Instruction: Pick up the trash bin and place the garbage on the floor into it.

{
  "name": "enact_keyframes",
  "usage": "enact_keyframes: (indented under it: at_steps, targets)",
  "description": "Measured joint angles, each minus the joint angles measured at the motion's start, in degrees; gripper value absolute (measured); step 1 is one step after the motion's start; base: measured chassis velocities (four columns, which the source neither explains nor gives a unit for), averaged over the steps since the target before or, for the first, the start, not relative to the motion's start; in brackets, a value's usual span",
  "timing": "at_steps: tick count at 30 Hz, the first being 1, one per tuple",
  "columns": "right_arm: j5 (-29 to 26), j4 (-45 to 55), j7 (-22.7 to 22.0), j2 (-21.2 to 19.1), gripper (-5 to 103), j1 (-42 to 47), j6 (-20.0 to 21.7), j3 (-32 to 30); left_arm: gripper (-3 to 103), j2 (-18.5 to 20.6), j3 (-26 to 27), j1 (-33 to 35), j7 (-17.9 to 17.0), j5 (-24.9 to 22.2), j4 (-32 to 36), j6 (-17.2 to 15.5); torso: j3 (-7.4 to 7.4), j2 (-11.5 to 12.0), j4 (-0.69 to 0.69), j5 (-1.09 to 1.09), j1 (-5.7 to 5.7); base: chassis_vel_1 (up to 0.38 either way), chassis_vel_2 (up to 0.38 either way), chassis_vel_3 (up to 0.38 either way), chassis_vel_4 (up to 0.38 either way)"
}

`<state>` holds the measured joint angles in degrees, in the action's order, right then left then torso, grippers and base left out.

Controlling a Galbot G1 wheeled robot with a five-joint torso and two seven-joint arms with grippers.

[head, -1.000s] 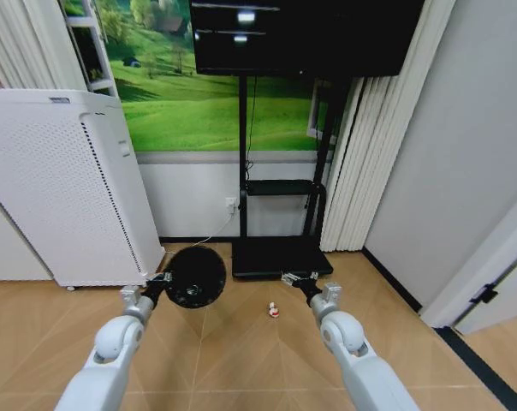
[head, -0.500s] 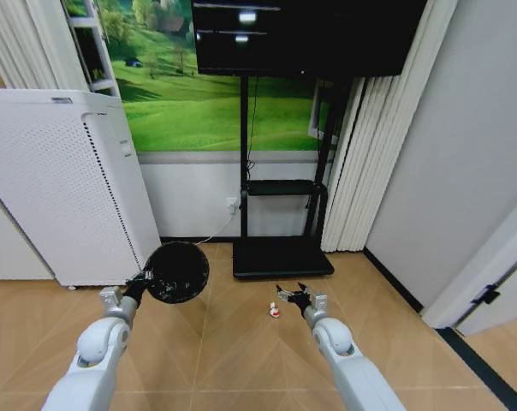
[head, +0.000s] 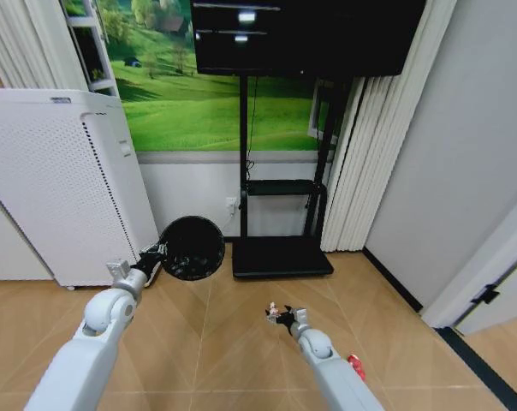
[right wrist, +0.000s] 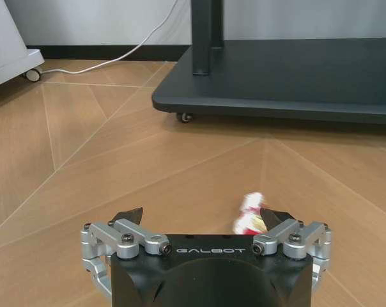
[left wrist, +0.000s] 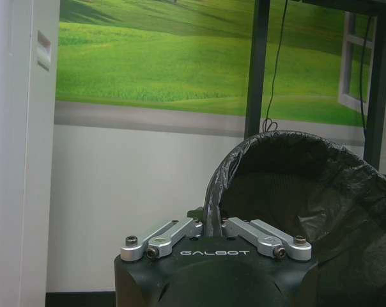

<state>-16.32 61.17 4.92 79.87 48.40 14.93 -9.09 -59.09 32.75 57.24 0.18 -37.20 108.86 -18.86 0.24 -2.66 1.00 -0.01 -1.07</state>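
Observation:
My left gripper point(head: 158, 253) is shut on the rim of the trash bin point(head: 191, 248), a round black mesh basket held up off the floor and tipped so its mouth faces me. In the left wrist view the fingers point(left wrist: 180, 229) pinch the rim of the bin point(left wrist: 308, 192), which has a black liner. My right gripper point(head: 280, 315) is low over the parquet floor point(head: 216, 342) and open. The red-and-white scrap point(right wrist: 249, 214) lies just inside one of its fingertips point(right wrist: 276, 217); the scrap point(head: 273, 308) also shows in the head view. A red can point(head: 355, 366) lies beside my right forearm.
The tall white appliance point(head: 62, 188) stands to the left against the wall. The black TV-stand base point(head: 280, 255) on castors sits just beyond the scrap, with a white cable point(right wrist: 116, 61) trailing on the floor. Curtains and a grey wall point(head: 447, 171) close off the right.
My left arm has lifted the bin higher and to the right. My right arm has dropped down to the floor at the scrap, uncovering the red can beside it.

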Motion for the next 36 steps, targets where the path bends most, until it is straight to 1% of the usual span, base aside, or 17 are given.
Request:
enact_keyframes:
  at_steps: [2,3,5,6,8,9,11,12,17,20,22,24,25,28,29,32,36]
  targets:
    - [1.6,-6.1,0.1,2.5,100,-4.2,-2.0,1.2,4,0.3,0.1,0.5,-0.1,-0.1,0.8,-0.1,0.0,0.0,0.0,0.0,0.0,0.0,0.0,0.0,0.0]
    - [1.6,-6.1,0.1,2.5,100,-4.2,-2.0,1.2,4,0.3,0.1,0.5,-0.1,-0.1,0.8,-0.1,0.0,0.0,0.0,0.0,0.0,0.0,0.0,0.0,0.0]
    - [4.1,-12.1,0.1,5.2,100,-8.5,-3.9,1.4,4,0.7,0.2,1.1,-0.2,-0.3,1.7,-0.2,-0.01,0.0,-0.01,-0.01,0.0,0.0,0.0,0.0,0.0]
    - [4.1,-12.1,0.1,5.2,100,-8.5,-3.9,1.4,4,0.7,0.2,1.1,-0.2,-0.3,1.7,-0.2,-0.01,0.0,-0.01,-0.01,0.0,0.0,0.0,0.0,0.0]
    - [6.2,-18.2,0.0,7.6,100,-12.2,-5.1,1.3,4,1.2,0.5,1.6,-0.3,-0.6,2.4,-0.3,0.0,0.0,-0.01,0.0,-0.01,0.0,0.0,0.0,0.0]
    - [6.2,-18.2,0.0,7.6,100,-12.2,-5.1,1.3,4,1.2,0.5,1.6,-0.3,-0.6,2.4,-0.3,0.0,0.0,-0.01,0.0,-0.01,0.0,0.0,0.0,0.0]
    - [8.5,-23.4,-0.4,9.2,100,-14.9,-6.2,0.4,4,1.5,0.6,1.9,-0.3,-0.8,2.8,-0.3,0.0,0.0,0.01,-0.01,0.0,0.0,0.0,0.0,0.0]
    - [8.5,-23.4,-0.4,9.2,100,-14.9,-6.2,0.4,4,1.5,0.6,1.9,-0.3,-0.8,2.8,-0.3,0.0,0.0,0.01,-0.01,0.0,0.0,0.0,0.0,0.0]
    - [9.9,-31.6,-1.7,11.3,100,-18.7,-7.4,-0.7,4,1.5,0.4,2.2,0.6,-1.1,3.1,-0.4,0.0,0.0,0.02,-0.01,-0.01,0.0,0.0,0.0,0.0]
    - [10.2,-33.2,-2.9,11.7,100,-19.3,-8.0,-1.3,4,1.5,0.2,2.8,0.9,-1.1,3.7,-0.5,0.0,0.0,0.01,0.0,-0.01,0.0,0.0,0.0,0.0]
    - [9.7,-32.4,-3.6,11.4,100,-19.0,-8.4,-1.4,4,1.4,0.2,3.1,0.9,-1.1,4.1,-0.5,0.0,0.0,0.0,0.0,-0.01,0.0,0.0,0.0,0.0]
    - [8.0,-27.9,-5.9,9.9,100,-17.0,-9.4,-1.6,4,1.4,0.5,3.7,0.9,-1.2,4.8,-0.6,-0.01,0.0,0.0,0.01,-0.01,0.0,0.0,0.0,0.0]
    - [8.0,-27.9,-5.9,9.9,100,-17.0,-9.4,-1.6,4,1.4,0.5,3.7,0.9,-1.2,4.8,-0.6,-0.01,0.0,0.0,0.01,-0.01,0.0,0.0,0.0,0.0]
    - [6.3,-11.1,-7.3,5.1,100,-9.2,-11.2,-3.1,4,1.0,1.3,5.1,1.1,-1.2,5.9,-0.7,-0.02,0.0,0.03,0.0,0.0,0.0,0.0,0.0,0.0]
    - [6.3,-11.1,-7.3,5.1,100,-9.2,-11.2,-3.1,4,1.0,1.3,5.1,1.1,-1.2,5.9,-0.7,-0.02,0.0,0.03,0.0,0.0,0.0,0.0,0.0,0.0]
    - [6.2,-2.2,-8.7,2.5,100,-3.1,-11.2,-4.3,4,0.4,1.4,5.8,1.3,-0.6,6.1,-0.8,-0.01,0.0,0.03,0.01,0.0,0.0,0.0,0.0,0.0]
    - [5.6,0.5,-8.8,1.7,100,-1.3,-10.5,-4.8,4,0.3,1.3,5.7,1.3,-0.5,6.1,-0.8,-0.02,0.0,0.02,0.02,0.0,0.0,0.0,0.0,0.0]
